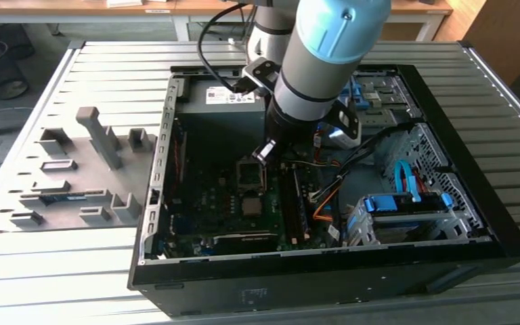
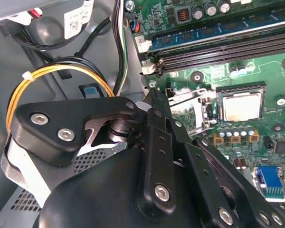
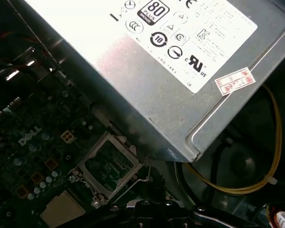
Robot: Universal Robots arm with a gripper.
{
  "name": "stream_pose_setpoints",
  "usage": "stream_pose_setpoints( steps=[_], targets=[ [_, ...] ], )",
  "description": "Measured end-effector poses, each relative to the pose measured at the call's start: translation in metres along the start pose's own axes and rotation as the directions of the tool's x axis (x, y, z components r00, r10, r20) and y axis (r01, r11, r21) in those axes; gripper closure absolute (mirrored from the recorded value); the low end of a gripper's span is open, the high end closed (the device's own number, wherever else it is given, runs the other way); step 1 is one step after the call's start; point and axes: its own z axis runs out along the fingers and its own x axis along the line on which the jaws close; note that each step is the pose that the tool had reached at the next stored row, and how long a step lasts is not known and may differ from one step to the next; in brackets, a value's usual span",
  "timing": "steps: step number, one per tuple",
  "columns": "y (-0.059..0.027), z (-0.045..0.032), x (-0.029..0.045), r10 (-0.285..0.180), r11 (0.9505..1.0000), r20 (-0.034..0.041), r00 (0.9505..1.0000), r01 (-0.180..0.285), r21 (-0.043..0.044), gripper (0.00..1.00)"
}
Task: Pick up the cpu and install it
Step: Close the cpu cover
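Note:
The cpu (image 2: 242, 105) is a pale silvery square lying flat inside the black socket frame on the green motherboard (image 2: 256, 71). It appears in the exterior view as the cpu (image 1: 252, 205) and in the first wrist view as the cpu (image 3: 61, 211). Beside the socket the metal load plate (image 2: 187, 110) stands swung open; it is also in the first wrist view (image 3: 109, 164). My gripper (image 2: 153, 95) is shut and holds nothing. Its tip is at the open plate's free end, a short way from the cpu. In the exterior view the gripper (image 1: 265, 152) hangs just above the plate (image 1: 251, 172).
The grey power supply (image 3: 156, 71) sits close beside the socket. Memory slots (image 2: 218, 47) run along the socket's other side. Yellow cables (image 2: 52, 76) loop near the wrist. A drive cage (image 1: 405, 210) fills the exterior view's right of the case. A grey fixture tray (image 1: 79, 169) lies left of the case.

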Motion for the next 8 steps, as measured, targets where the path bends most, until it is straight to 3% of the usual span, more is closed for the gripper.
stream_pose_setpoints(
  steps=[8],
  targets=[
    [0.0023,0.0105,-0.0047,-0.001,1.0000,0.0047,1.0000,0.001,-0.0063,0.90]
  ],
)
